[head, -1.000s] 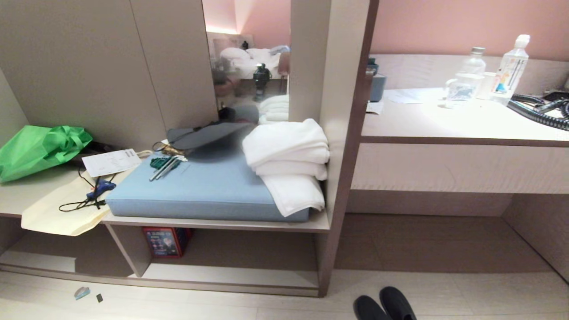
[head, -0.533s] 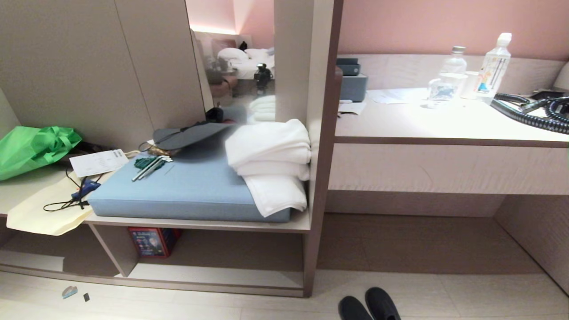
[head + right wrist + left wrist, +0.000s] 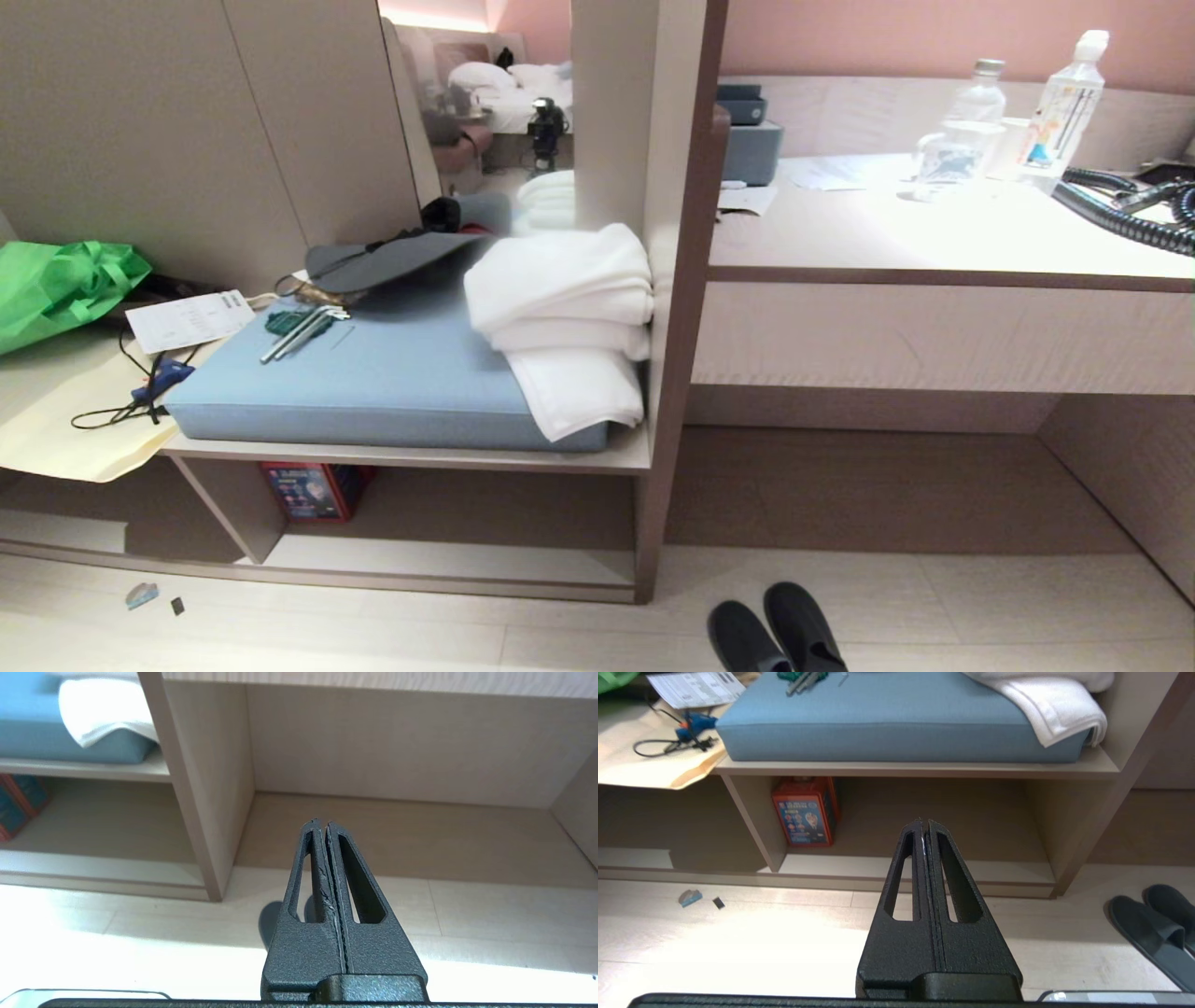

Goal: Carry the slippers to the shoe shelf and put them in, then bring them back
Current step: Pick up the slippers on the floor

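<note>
Step in hand, as I judge it: approach, before pickup. The slippers (image 3: pixel 773 627) sit side by side on the floor, just in front of the upright panel and beside the shoe shelf (image 3: pixel 448 560), whose low bay holds no slippers. My left gripper (image 3: pixel 924 823) and right gripper (image 3: pixel 321 823) both hang above the floor, jaws pressed together, holding nothing. The next move calls for spread jaws lowered onto the slippers. The slippers' heels are cut off at the head view's edge.

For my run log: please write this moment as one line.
dark fabric slippers: on floor, untouched | low wood shoe shelf: no slippers | left gripper: shut, empty | right gripper: shut, empty
</note>
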### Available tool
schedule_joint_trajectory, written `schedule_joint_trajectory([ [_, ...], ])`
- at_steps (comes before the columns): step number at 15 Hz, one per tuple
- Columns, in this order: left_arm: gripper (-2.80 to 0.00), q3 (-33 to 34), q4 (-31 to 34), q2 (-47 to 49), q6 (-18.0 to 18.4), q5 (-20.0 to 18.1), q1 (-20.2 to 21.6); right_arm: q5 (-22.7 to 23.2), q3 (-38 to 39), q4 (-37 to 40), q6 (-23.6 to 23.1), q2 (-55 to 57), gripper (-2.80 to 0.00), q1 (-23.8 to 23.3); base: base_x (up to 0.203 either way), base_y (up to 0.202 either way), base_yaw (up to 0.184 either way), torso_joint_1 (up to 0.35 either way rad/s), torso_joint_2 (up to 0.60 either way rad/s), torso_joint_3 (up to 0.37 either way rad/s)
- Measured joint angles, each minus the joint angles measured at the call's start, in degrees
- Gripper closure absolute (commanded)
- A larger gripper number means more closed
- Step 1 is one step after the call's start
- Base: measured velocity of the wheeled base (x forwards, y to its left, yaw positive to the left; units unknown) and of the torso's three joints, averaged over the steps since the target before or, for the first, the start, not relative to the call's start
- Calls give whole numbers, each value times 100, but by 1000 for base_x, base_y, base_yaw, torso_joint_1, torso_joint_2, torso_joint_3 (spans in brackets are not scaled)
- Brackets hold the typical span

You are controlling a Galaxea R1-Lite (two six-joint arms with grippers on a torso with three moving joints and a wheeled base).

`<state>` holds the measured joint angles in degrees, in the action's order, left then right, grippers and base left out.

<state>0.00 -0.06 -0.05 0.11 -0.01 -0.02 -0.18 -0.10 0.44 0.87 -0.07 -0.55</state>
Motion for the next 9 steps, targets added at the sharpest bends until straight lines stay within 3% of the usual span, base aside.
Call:
schedule_joint_trajectory([
  [9,0,0,-2,0,-11,-3,2,0,0,0,-9,0,0,-2,0,0,0,0,3,-196],
])
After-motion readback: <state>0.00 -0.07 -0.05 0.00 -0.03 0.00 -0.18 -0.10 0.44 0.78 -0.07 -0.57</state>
